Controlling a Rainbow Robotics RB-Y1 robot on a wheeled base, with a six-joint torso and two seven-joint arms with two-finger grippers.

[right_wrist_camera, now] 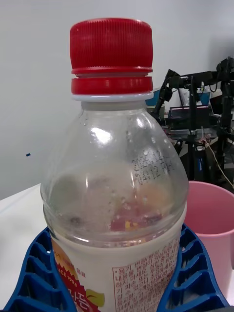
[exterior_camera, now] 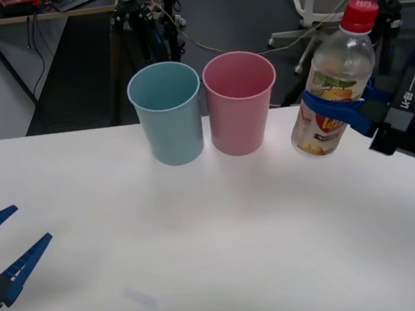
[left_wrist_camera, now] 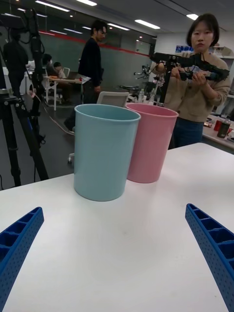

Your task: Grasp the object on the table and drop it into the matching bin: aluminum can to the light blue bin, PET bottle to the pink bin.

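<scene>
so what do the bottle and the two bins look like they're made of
Bottle: clear, glossy thin plastic by its see-through wall and highlights, with a ribbed red plastic cap and a printed label; held in the right gripper.
Pink bin and blue bin: opaque plastic, probably moulded, smooth with a soft sheen.

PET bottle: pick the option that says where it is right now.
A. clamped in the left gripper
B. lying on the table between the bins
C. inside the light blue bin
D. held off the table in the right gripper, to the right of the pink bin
D: the right gripper has its blue fingers closed around the PET bottle, lifted above the table beside the pink bin.
</scene>
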